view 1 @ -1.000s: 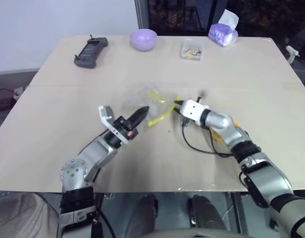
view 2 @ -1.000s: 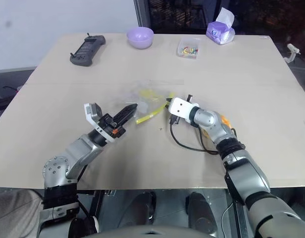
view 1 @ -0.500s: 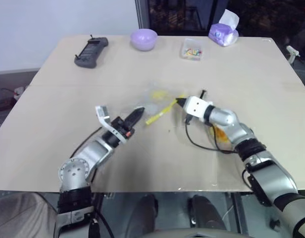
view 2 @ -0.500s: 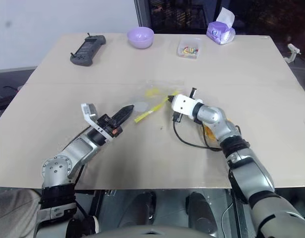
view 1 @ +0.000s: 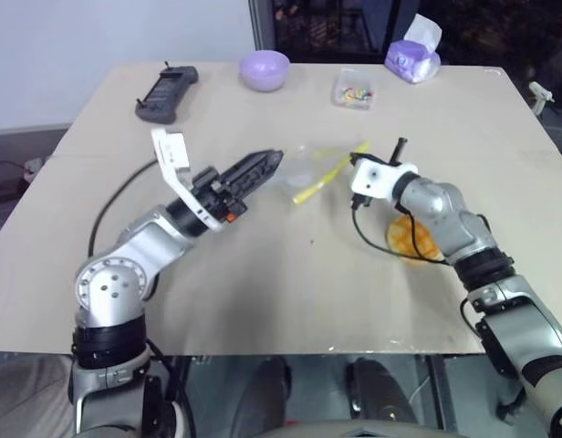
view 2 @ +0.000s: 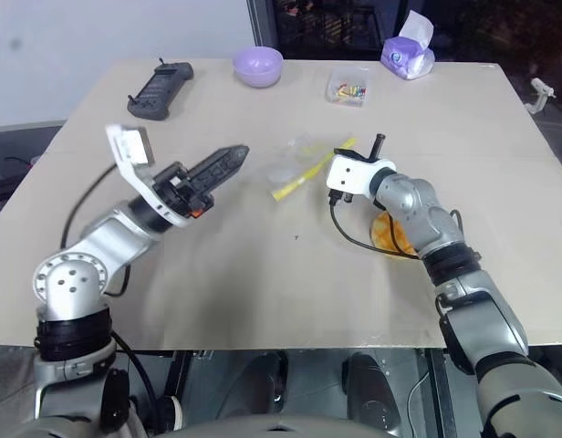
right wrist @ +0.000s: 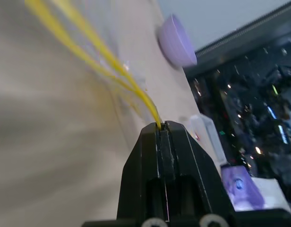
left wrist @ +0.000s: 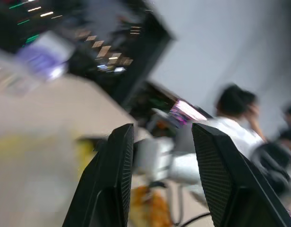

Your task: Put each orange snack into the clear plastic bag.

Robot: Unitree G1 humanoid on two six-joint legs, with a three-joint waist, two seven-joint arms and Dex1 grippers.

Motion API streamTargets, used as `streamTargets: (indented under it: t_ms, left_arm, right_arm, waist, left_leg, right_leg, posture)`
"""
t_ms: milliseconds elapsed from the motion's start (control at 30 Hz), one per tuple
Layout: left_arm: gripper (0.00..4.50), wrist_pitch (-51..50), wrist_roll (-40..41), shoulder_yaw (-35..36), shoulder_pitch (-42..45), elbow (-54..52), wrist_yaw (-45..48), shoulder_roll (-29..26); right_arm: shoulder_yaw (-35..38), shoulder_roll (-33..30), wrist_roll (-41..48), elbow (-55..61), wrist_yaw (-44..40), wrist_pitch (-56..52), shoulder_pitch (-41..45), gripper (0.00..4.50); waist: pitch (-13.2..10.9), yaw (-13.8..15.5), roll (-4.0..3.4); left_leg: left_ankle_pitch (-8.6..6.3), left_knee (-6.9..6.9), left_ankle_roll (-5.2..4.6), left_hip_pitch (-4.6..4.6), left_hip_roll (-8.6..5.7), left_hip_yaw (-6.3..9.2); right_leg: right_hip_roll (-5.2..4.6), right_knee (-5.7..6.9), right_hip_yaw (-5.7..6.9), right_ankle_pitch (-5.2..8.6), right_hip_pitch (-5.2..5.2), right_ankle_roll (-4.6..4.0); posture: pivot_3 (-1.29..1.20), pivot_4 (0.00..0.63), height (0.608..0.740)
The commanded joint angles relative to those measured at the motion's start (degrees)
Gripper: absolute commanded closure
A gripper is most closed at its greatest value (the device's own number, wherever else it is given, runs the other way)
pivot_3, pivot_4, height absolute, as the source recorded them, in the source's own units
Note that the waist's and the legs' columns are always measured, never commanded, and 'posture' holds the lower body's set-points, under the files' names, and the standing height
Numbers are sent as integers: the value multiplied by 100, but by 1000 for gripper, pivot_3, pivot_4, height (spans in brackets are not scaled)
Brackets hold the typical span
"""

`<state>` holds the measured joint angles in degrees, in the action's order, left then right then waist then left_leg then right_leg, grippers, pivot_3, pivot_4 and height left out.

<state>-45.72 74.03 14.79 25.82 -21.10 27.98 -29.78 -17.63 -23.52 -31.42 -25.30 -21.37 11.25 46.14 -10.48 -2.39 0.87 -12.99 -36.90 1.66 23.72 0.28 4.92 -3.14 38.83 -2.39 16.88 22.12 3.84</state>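
The clear plastic bag (view 1: 301,170) hangs crinkled over the middle of the table, its yellow seal strip (view 1: 325,175) slanting up to my right gripper (view 1: 353,161). That gripper is shut on the strip's end, as the right wrist view shows at the right gripper (right wrist: 160,126). The orange snack (view 1: 411,237) lies on the table beside my right forearm, partly hidden by it and its cable. My left gripper (view 1: 265,164) is raised just left of the bag. It stands open with nothing between its fingers (left wrist: 118,156).
At the table's far edge are a lavender bowl (view 1: 265,70), a small clear box of colourful bits (view 1: 354,89), a purple tissue pack (view 1: 411,59) and a black handset (view 1: 167,93). A person (left wrist: 235,125) sits beyond the table.
My left gripper has risen off the table, rolled and opened. My right gripper has lifted the bag's strip up and away from me, uncovering more of the orange snack.
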Motion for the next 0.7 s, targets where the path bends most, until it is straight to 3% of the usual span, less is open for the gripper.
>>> streamTargets:
  t_ms: [33, 233, 400, 700]
  left_arm:
    - [2425, 105, -808, -540, 53, -283, 222, -300]
    - [2425, 1378, -4159, -2223, 7, 259, 277, -1032]
    - [2425, 3160, -6137, -2880, -3, 1067, -16, -788]
    - [2425, 4321, -7156, -2814, 4, 1359, -51, -180]
  right_arm:
    - [-91, 64, -219, 342, 139, -235, 98, 4500]
    - [-173, 169, -403, 569, 155, -570, 92, 4500]
    - [-163, 209, -393, 624, 153, -655, 89, 4500]
    - [-163, 213, -368, 676, 130, -717, 70, 4500]
  waist:
    - [0, 0, 0]
    - [-1, 2, -2]
    - [-2, 10, -3]
    - [-1, -3, -3]
  left_leg:
    - [0, 1, 0, -1, 0, 0]
    - [0, 6, -1, -4, -1, 1]
    - [0, 13, -1, 3, -1, -2]
    - [0, 18, -1, 25, 0, -17]
  right_leg:
    - [0, 0, -1, 0, 0, 0]
    - [4, 3, 0, 0, 3, 0]
    - [3, 0, -1, 0, 13, -1]
    - [0, 10, -15, 0, 47, -1]
  posture:
    - [0, 150, 736]
    - [0, 150, 736]
    - [0, 150, 736]
    - [0, 150, 736]
